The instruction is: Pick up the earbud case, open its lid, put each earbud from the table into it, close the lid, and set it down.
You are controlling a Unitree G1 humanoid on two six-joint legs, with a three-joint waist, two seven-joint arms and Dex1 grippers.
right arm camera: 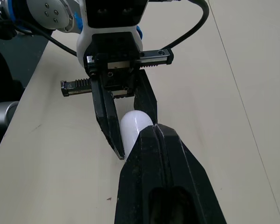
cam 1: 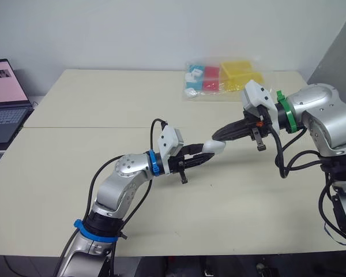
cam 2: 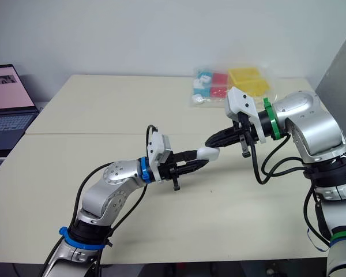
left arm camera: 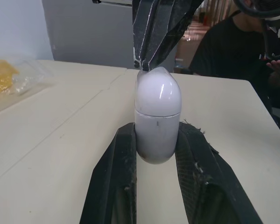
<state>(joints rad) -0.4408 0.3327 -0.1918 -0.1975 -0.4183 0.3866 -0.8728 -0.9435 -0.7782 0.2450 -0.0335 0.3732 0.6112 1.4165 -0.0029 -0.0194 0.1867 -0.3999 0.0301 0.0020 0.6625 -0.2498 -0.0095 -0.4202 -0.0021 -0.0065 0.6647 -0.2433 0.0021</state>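
Black fingers (left arm camera: 116, 177) of the left gripper (cam 1: 200, 153) fill the foreground of the left wrist view, and its jaws pinch the lower half of the earbud case (left arm camera: 157, 116), one pressing on each side. The case is a smooth white capsule. Its lid is shut, with a thin seam running around its middle and a small dark mark just under that seam. It is held clear of the tabletop (cam 1: 104, 104), over the middle of it, with the rounded lid end pointing away from the left wrist and toward the other arm.

At that lid end sits the right gripper (right arm camera: 151, 130). Its jaws are pressed together into a narrow wedge, and their tips touch the dome of the lid a little off its crown. They do not close around the case. The two arms reach in from opposite sides and meet at the case.

A seam crosses the pale tabletop from side to side, behind the left arm. Near the far edge, on the robot's right, lies a clear plastic bag (cam 1: 222, 78) holding yellow, red and blue pieces. An open laptop (cam 1: 3, 98) stands off the robot's left, beside the tabletop. A person in a black top (left arm camera: 233, 51) sits beyond the tabletop's far end, in the left wrist view.
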